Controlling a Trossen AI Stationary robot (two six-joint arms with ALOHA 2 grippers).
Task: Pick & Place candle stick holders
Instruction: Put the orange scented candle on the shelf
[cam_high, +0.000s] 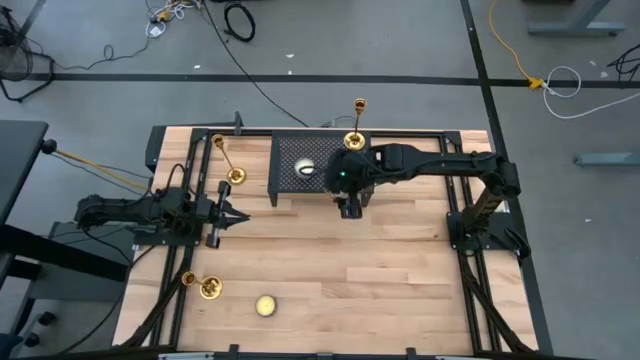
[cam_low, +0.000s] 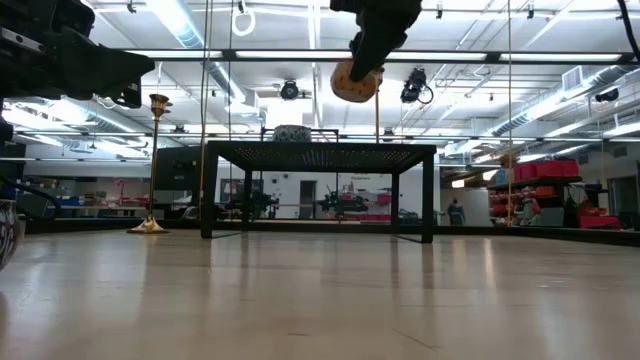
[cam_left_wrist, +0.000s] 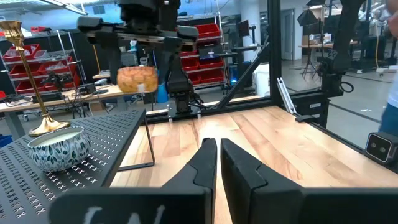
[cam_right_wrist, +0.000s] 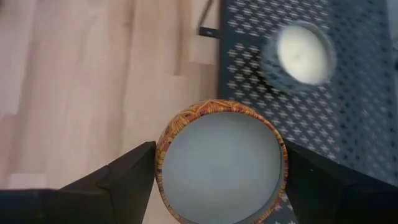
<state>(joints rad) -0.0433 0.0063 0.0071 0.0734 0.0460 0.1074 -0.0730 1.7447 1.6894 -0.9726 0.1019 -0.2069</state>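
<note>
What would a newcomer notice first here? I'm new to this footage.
The right gripper hangs above the table by the black rack, jaws clamped on a patterned candle tin. Three brass candlesticks stand around: one on the rack's far edge, one left of it, one near the front-left corner.

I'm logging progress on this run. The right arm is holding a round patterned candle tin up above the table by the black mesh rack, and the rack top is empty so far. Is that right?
Not quite. The rack isn't empty: a small patterned bowl and a gold candlestick holder already stand on it, as the left wrist view shows. The rest holds: the right gripper holds the round patterned tin above the table by the rack.
</note>
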